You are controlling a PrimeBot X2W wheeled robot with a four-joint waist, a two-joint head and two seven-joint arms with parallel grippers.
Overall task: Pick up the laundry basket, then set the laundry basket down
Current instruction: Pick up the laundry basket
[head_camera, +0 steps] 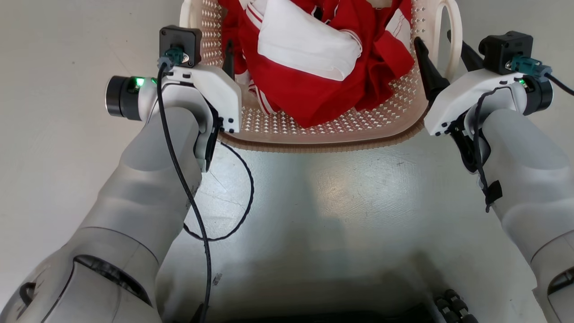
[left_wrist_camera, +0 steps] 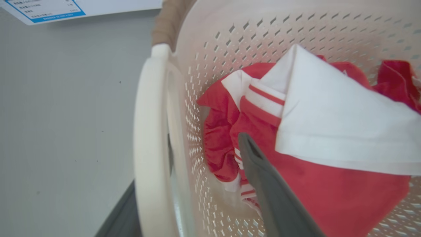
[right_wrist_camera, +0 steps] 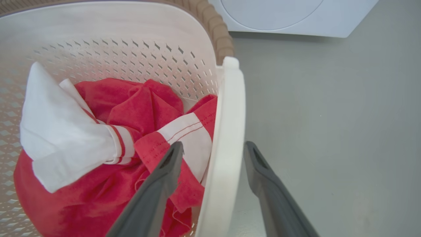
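Laundry basket [head_camera: 323, 134] sits on floor [head_camera: 314, 202], red-and-white clothes [head_camera: 309, 54] inside. Left tool [left_wrist_camera: 205, 141] and right tool [right_wrist_camera: 213, 144] each straddle a side handle, fingers apart and nothing clamped yet. This is probably set up for a level two-sided lift.

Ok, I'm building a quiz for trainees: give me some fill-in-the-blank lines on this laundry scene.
The laundry basket holds red and ___ clothes.
The right pincer straddles the basket's white loop ___.
The left pincer has one finger inside the ___.
Both pincers stand ___.
Missing words: white; handle; basket; open.
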